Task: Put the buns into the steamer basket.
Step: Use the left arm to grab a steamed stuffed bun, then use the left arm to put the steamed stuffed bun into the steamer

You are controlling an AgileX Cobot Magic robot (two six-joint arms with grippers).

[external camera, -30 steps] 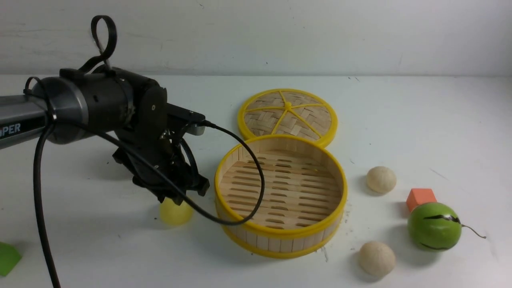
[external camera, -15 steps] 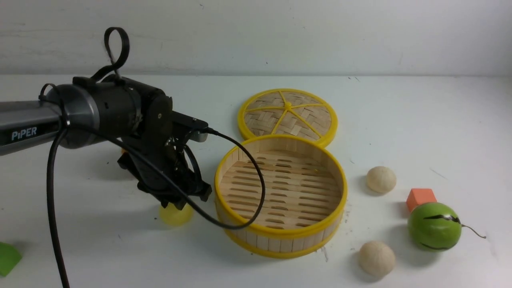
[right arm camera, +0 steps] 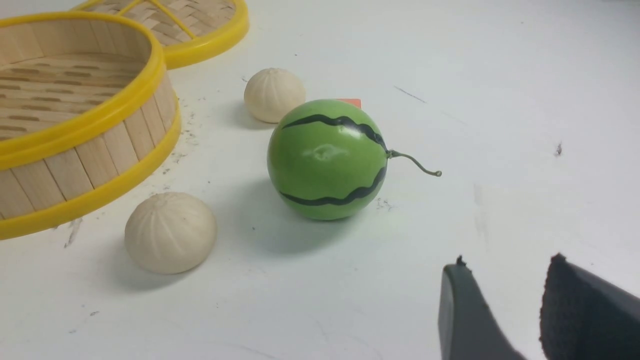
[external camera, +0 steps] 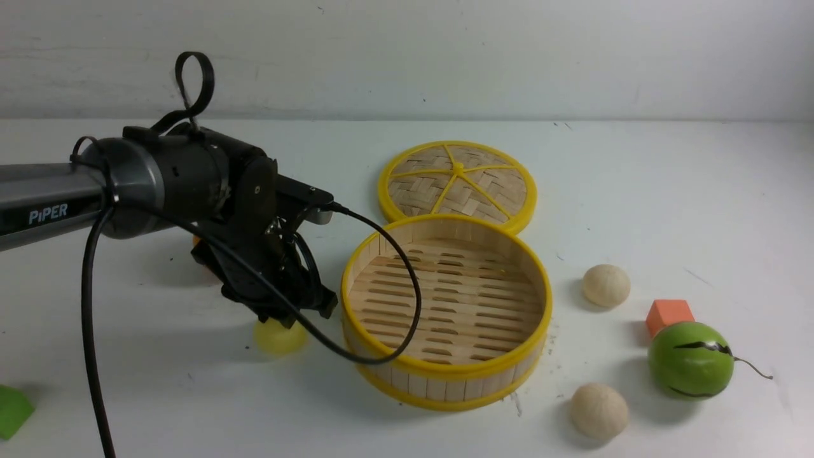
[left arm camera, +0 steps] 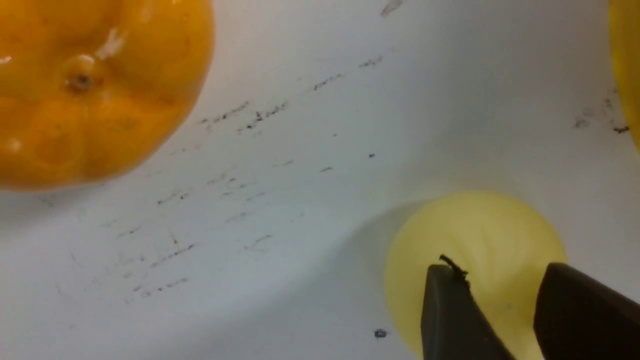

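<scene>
The smooth pale yellow bun (external camera: 278, 337) lies on the table just left of the steamer basket (external camera: 445, 376). My left gripper (external camera: 287, 320) hangs right over this bun. In the left wrist view its fingers stand apart above the bun (left arm camera: 475, 230), with the bun showing between them (left arm camera: 495, 272). Two cream-white pleated buns lie right of the basket, one farther (external camera: 606, 285) and one nearer (external camera: 598, 411). Both also show in the right wrist view (right arm camera: 274, 95) (right arm camera: 170, 232), beside the basket (right arm camera: 85, 125). My right gripper (right arm camera: 505, 262) is open and empty over bare table. The basket holds nothing.
The woven disc lid (external camera: 458, 184) lies behind the basket. A glossy orange (left arm camera: 90, 85) sits close to the yellow bun. A green striped ball with a stem (external camera: 690, 359) and an orange cube (external camera: 669, 314) stand at the right. A green block (external camera: 13, 410) lies at the front left edge.
My left arm has shifted a little to the right, toward the basket, staying over the yellow bun. The bun and the other things have stayed in place.
</scene>
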